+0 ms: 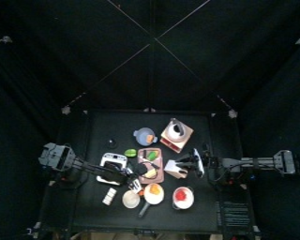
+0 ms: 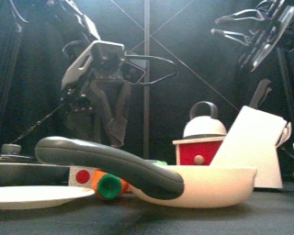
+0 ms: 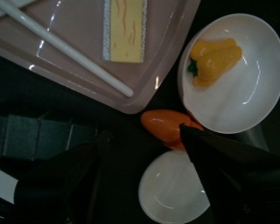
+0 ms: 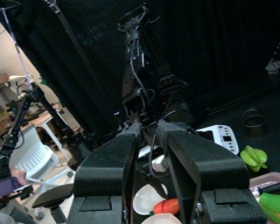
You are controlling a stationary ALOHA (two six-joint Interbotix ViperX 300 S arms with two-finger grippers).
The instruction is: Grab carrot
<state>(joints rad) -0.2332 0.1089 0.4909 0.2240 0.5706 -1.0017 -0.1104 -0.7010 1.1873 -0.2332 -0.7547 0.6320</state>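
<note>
The carrot is a short orange piece lying on the black table between the pink tray and a small white plate. In the front view the carrot shows a green end and lies behind the dark grey handle of a cream pan. My left gripper is open right over it, and one fingertip overlaps the carrot's edge. It hangs behind the dishes in the front view. My right gripper is partly open and empty, held up at the table's right side.
A white bowl with a yellow pepper is next to the carrot. The tray holds chopsticks and a yellow block. A cream pan, a white kettle on a red box, a white knife block and a white plate crowd the front.
</note>
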